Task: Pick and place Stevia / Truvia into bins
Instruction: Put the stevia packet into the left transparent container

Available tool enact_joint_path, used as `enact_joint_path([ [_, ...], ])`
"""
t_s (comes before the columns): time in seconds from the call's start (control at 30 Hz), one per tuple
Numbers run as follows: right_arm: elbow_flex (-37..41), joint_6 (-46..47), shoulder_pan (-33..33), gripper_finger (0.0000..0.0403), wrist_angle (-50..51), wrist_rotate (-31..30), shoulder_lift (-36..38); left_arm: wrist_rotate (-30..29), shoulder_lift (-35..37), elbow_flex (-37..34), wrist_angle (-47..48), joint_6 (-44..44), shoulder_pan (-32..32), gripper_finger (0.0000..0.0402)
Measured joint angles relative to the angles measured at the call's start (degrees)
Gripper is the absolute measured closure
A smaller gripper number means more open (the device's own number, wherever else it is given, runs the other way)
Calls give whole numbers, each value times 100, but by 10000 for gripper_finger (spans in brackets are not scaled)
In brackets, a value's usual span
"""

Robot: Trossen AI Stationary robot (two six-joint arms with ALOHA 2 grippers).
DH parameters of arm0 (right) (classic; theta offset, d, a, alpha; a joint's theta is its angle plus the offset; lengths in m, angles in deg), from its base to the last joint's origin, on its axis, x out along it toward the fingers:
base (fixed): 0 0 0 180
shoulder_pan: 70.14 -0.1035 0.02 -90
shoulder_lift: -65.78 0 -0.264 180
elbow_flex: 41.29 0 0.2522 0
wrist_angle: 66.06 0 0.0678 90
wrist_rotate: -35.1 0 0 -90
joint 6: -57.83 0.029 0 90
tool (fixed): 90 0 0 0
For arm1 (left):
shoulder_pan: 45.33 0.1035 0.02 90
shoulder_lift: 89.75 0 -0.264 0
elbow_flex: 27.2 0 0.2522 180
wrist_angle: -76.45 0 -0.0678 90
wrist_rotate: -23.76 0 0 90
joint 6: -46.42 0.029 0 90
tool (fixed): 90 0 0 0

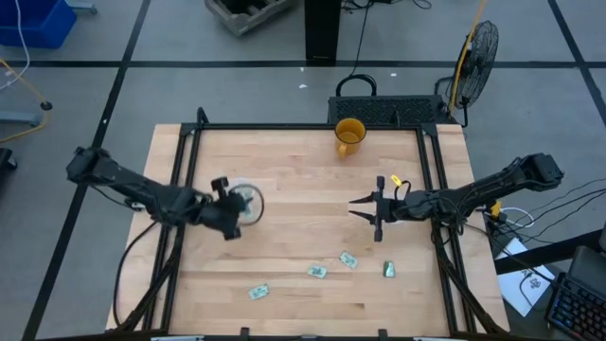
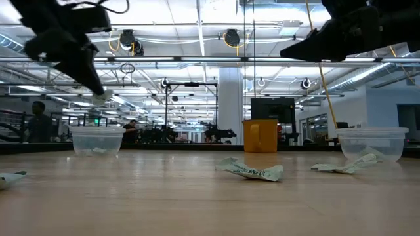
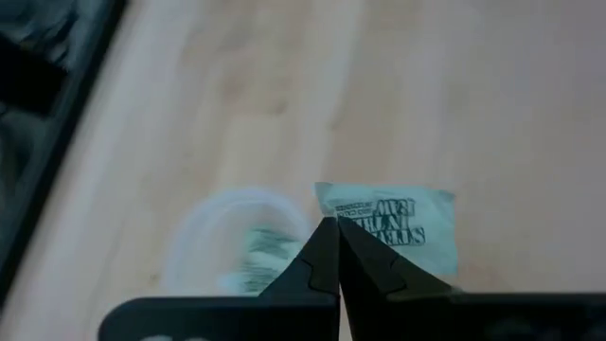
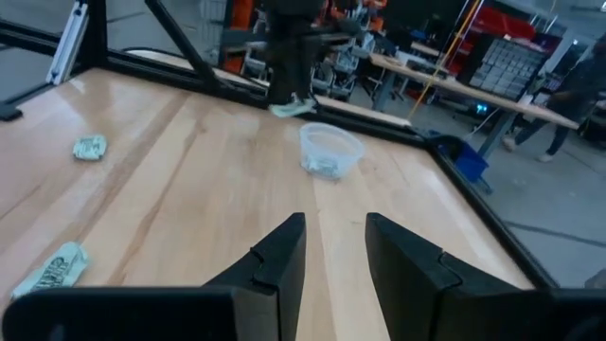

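Left gripper (image 3: 336, 248) clamped on packet (image 3: 393, 223), held above cup (image 3: 237, 248) for release | right gripper (image 4: 335, 248) fingers apart, idle mid-table | loose packets (image 1: 316, 271) near front edge

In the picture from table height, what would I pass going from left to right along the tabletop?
A packet at the left edge → clear cup → crumpled packet in the middle → yellow-orange cup farther back → another packet → second clear cup.
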Motion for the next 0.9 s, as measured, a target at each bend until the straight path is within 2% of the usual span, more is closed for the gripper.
enact_joint_path([
  [0.1,0,-94,0,298,-65,0,-2,88,0,92,183,328,601,400],
  [0.27,0,-216,0,298,-122,0,-2,732,-2,-40,259,753,1552,400],
  [0.47,0,-245,0,298,-121,0,-2,1048,-4,-335,230,917,2310,401],
  [0.6,0,-242,0,298,-121,0,-2,1320,-4,-636,-162,951,2587,400],
  [0.9,0,-197,0,298,-121,0,-2,1366,-4,-1059,-588,1044,2716,398],
])
